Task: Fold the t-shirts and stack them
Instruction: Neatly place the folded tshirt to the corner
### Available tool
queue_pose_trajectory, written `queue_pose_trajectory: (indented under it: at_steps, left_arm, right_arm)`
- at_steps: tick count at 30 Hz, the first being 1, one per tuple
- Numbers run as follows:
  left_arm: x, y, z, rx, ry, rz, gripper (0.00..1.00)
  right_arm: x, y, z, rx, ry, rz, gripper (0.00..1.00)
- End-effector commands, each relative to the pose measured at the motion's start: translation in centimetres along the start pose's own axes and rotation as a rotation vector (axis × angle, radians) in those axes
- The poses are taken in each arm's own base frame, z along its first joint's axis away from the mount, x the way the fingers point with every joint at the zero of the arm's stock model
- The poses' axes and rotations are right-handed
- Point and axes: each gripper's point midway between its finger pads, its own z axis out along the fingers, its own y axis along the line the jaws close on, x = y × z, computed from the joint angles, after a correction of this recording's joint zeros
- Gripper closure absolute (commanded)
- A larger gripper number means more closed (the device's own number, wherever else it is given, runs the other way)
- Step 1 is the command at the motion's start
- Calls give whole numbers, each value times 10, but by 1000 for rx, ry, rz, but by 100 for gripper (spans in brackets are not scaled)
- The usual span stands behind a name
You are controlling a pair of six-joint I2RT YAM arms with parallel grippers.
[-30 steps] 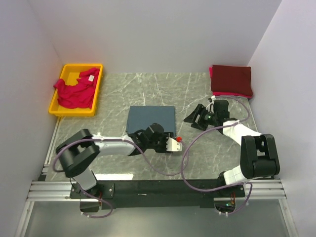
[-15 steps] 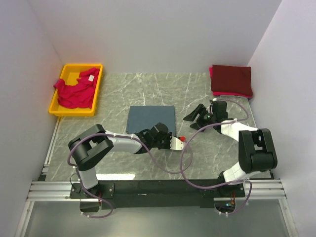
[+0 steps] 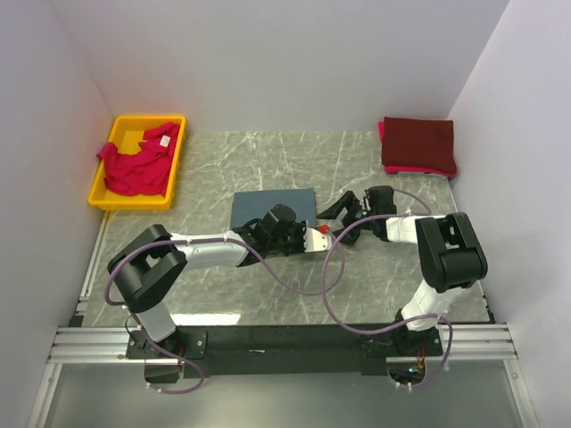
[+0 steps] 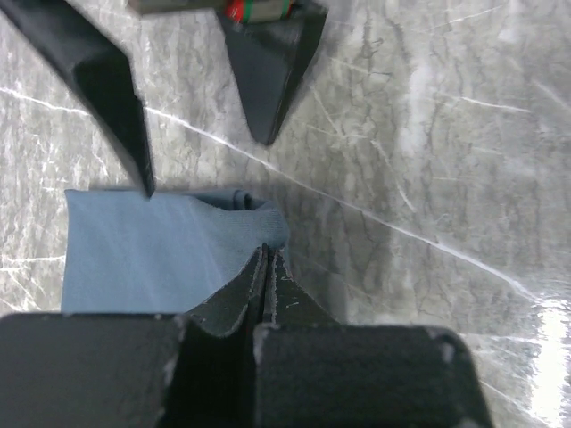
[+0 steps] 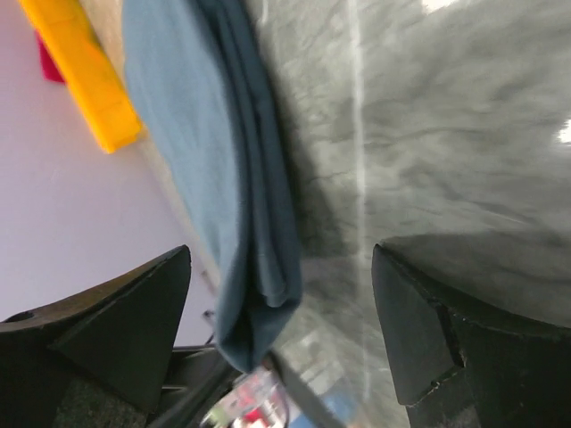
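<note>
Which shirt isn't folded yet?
The pinkish-red shirt, crumpled in the yellow bin. The blue-grey shirt lies folded in the middle, and the maroon shirt lies folded at the far right.

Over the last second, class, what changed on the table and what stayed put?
The left gripper, shut on the blue-grey t-shirt, moved away from the bases. The open right gripper swung left to that shirt's edge. Red t-shirt and maroon t-shirt stayed.
</note>
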Motion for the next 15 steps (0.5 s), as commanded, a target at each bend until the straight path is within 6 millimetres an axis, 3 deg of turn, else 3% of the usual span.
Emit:
queue_pose_trajectory:
  at_steps: [1,6,11,13,15]
  left_arm:
    - [-37,15,-10,-16,-94,-1,99]
    - [-46,21,-17,-32,-115,-4,99]
    - [-48,20,-21,-34,-128,-5,99]
    - [-47,19,-23,-28,-126,-5,99]
    - [-48,19,-24,-26,-130,-4,99]
  right_arm:
    - [-1,20,12,-51,9,38,11]
    - [11,5,30,6,39,105,9]
    - [7,10,45,-1,47,137,9]
    - [10,13,50,2,49,147,12]
    - [10,11,55,13,31,180,22]
